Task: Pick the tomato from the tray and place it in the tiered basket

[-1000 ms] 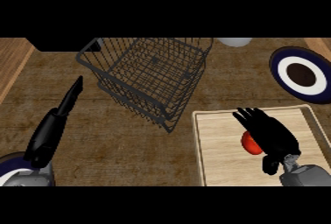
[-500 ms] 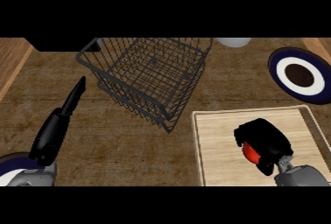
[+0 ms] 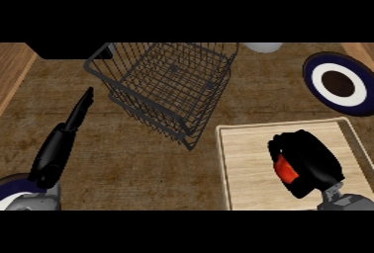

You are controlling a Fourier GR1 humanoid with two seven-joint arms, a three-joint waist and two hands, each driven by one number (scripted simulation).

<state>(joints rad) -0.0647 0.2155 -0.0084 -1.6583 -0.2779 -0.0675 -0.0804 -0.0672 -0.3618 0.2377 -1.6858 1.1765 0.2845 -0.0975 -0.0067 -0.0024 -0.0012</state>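
the right robot hand (image 3: 310, 165) is curled over the tomato (image 3: 286, 170) on the wooden tray (image 3: 245, 163), fingers and thumb wrapped round it so that only a red sliver shows at the hand's left side. the tomato seems to sit on the tray, or just off it; the view from above does not settle which. the step in hand looks like securing the grasp before the lift. to do it well, the hand should rise straight up first, high enough that the tomato clears the tray's raised rim, and only then travel up and to the left toward the tiered basket (image 3: 171, 81), which stands on the desk (image 3: 146, 163) just beyond the tray's far left corner. the basket's wire wall nearest the tray leans out toward it, so the carry should come in from above the open top rather than sideways, where the hand could catch the wires. release ought to wait until the tomato is low inside the basket, since a round fruit let go early may roll or bounce. the left robot hand (image 3: 70, 138) lies with its fingers straight at the lower left, holding nothing. a dark blue and white plate (image 3: 352, 84) sits at the right edge, well apart from the route.
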